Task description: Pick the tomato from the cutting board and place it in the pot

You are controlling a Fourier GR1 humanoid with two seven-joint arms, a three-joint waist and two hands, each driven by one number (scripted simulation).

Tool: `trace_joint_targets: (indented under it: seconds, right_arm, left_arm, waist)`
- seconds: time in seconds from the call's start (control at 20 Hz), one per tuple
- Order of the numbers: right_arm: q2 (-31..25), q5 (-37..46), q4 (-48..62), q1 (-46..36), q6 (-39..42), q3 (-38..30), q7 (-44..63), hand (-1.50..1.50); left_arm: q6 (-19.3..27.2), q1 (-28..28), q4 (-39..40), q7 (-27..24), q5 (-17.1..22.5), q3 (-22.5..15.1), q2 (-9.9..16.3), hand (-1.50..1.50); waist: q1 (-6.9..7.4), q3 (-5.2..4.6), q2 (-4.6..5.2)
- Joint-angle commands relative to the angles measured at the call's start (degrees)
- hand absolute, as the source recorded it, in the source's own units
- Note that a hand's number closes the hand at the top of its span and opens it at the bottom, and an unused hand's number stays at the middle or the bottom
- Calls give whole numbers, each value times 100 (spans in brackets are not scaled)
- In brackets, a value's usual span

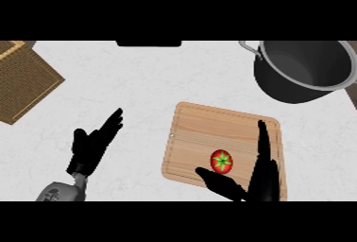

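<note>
Head view | tomato (222, 161) red (green calyx), apparently untouched | right robot hand (259, 182) spread beside it

Bare counter (140, 75) between board (209, 132), pot (300, 71)

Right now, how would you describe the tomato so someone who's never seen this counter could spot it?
Find the light wooden cutting board at the counter's lower right. Near its lower edge lies the small round red tomato with a green star-shaped stem top, between the thumb and fingers of the open black right robot hand. It is the only red thing there.
</note>
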Motion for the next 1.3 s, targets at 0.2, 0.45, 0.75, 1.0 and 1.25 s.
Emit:
trace_joint_targets:
  seconds: [0.2, 0.45, 0.75, 1.0, 1.25]
  right_arm:
    - [13, -464, 892, -707, 662, 142, 1056, -150]
    - [-161, -358, 721, 528, 127, 183, -18, -150]
    - [-287, -841, 1009, 697, -362, -71, -1013, -150]
    - [-251, -1960, 1054, 755, -484, -10, -2071, -150]
    - [-100, -3221, 1489, 363, -514, -485, -3348, -150]
  left_arm:
    - [-138, -103, 156, 117, -60, 86, -114, 0]
    - [-236, 4, 45, 64, -208, 347, -131, 0]
    - [-164, -64, -287, 429, -308, 348, -400, 0]
    - [-309, 272, -121, 14, -438, 360, -378, 0]
    - [-480, 346, 170, -384, -487, 432, -364, 0]
  waist:
    - [11, 12, 0]
    - [-25, 14, -9]
    - [-18, 16, -9]
    - [-8, 17, -7]
    - [7, 20, 2]
